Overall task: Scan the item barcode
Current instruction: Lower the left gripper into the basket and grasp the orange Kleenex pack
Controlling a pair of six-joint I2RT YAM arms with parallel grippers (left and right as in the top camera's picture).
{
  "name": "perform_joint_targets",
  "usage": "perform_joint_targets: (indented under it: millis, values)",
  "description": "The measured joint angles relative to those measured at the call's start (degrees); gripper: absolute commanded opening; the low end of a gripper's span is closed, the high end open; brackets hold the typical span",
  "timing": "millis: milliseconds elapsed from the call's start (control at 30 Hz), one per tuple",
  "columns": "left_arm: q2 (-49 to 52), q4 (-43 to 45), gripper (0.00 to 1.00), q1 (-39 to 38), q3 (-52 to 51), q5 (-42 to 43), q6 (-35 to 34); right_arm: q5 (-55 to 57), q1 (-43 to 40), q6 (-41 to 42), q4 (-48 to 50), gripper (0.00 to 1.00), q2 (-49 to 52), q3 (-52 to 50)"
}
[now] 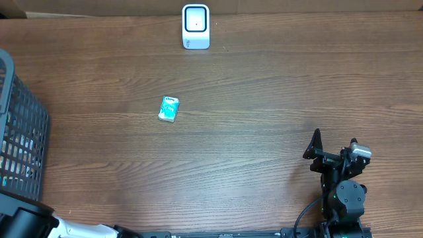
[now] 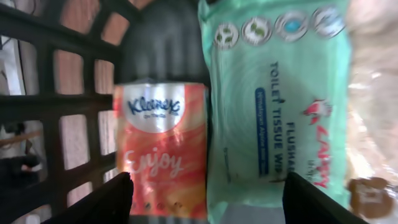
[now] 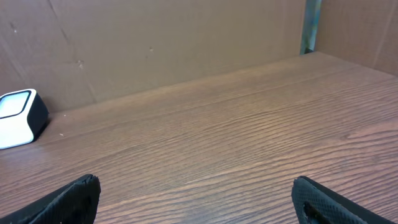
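Both pairs of jaws stand open. The left gripper (image 2: 208,186) has its two dark fingers (image 2: 102,202) well apart at 6 o'clock of its wrist view, and they hold nothing. Just beyond them two packs lie side by side inside the black basket (image 2: 56,106). One is an orange Kleenex pack (image 2: 165,149), close to the finger at 7 o'clock. On its 3 o'clock side is a green pack of flushable toilet wipes (image 2: 277,106), touching it or nearly so. This view is a little blurred, so I cannot tell where a barcode is. At 4 o'clock of the green pack is a pale wrapper (image 2: 367,193) with a brown mark; what it is I cannot tell.

From above, a small teal pack (image 1: 169,108) lies on the wooden table (image 1: 264,86), slightly toward 9 o'clock from the middle. The white scanner (image 1: 195,26) stands at 12 o'clock, well apart from it. The basket is at the 9 o'clock edge. The right gripper (image 3: 196,190), at 4 o'clock of the table, is spread wide with nothing between its fingers.
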Motion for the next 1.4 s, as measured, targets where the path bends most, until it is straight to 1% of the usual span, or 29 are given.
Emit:
perform_joint_targets:
  millis: [100,233,267,300,500,667,800,933,1000,1033,1133,1167,1267,1400]
  values:
    - [1.8,0.2,0.58,0.0,0.0,0.0,0.2,0.0,0.0,0.0,0.0,1.0,0.0,0.0]
    - [2.9,0.2,0.39,-0.1,0.0,0.1,0.4,0.0,0.0,0.0,0.0,1.0,0.0,0.0]
    - [3.1,0.2,0.09,-0.3,0.1,0.0,0.7,0.0,0.0,0.0,0.0,1.0,0.0,0.0]
    - [3.4,0.2,0.04,-0.4,0.1,0.0,1.0,0.0,0.0,0.0,0.0,1.0,0.0,0.0]
    - [4.2,-3.6,0.04,-0.4,1.5,-0.5,1.2,0.0,0.0,0.0,0.0,1.0,0.0,0.0]
    - [4.5,-11.9,0.04,-1.1,4.0,2.1,1.2,0.0,0.0,0.0,0.0,1.0,0.0,0.0]
    - [4.5,-18.2,0.04,-2.8,10.3,5.4,1.2,0.0,0.0,0.0,0.0,1.0,0.0,0.0]
    - [3.4,-20.7,0.04,-3.9,17.5,9.6,1.2,0.0,0.0,0.0,0.0,1.0,0.0,0.0]
    - [2.2,-21.3,0.05,-4.2,19.4,10.8,1.2,0.0,0.0,0.0,0.0,1.0,0.0,0.0]
    - [1.6,-21.8,0.13,-4.2,19.8,10.9,1.2,0.0,0.0,0.0,0.0,1.0,0.0,0.0]
    - [0.5,-23.7,0.45,-4.2,19.9,10.5,1.3,0.0,0.0,0.0,0.0,1.0,0.0,0.0]
    - [0.5,-23.5,0.51,-4.2,19.3,10.0,1.3,0.0,0.0,0.0,0.0,1.0,0.0,0.0]
    - [0.5,-22.3,0.53,-4.1,15.5,8.0,1.0,0.0,0.0,0.0,0.0,1.0,0.0,0.0]
    - [0.6,-17.2,0.51,-3.7,7.3,5.4,1.0,0.0,0.0,0.0,0.0,1.0,0.0,0.0]
